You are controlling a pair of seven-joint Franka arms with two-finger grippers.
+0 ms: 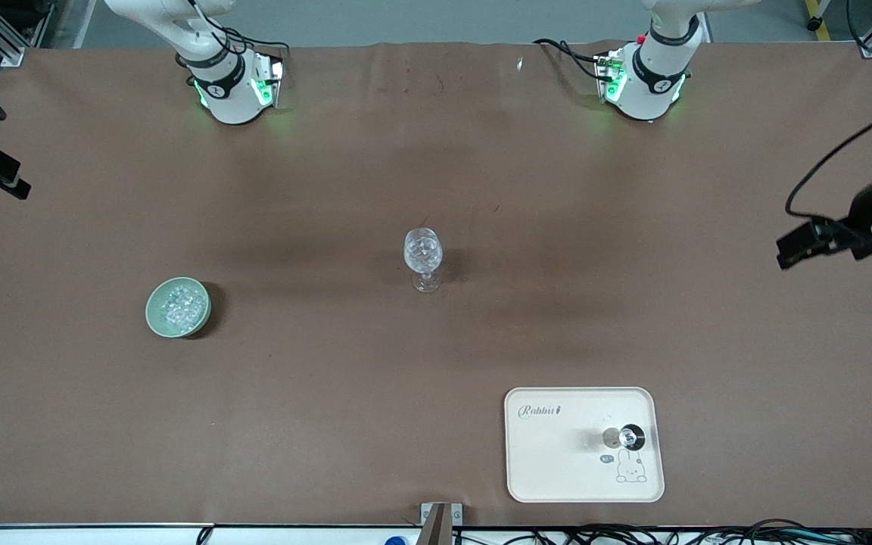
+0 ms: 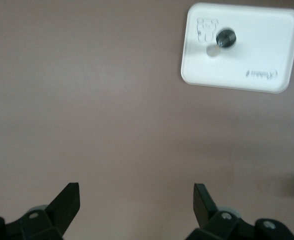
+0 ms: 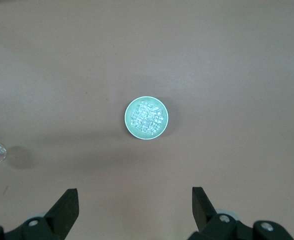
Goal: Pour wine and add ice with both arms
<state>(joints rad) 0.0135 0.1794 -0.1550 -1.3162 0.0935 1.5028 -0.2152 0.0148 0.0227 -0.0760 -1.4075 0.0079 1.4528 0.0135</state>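
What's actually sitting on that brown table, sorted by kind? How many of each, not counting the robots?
Green bowl of ice: 1
Wine glass: 1
White tray: 1
Small bottle standing on the tray: 1
Total: 4 things, counting the heap of ice with its bowl.

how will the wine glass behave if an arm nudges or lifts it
The wine glass stands on a thin stem over a small foot, so a nudge at the bowl would probably tip it. Clear glass likely makes it smooth, slippery and breakable. Something glinting already sits in the bowl, so it may be top-heavy.
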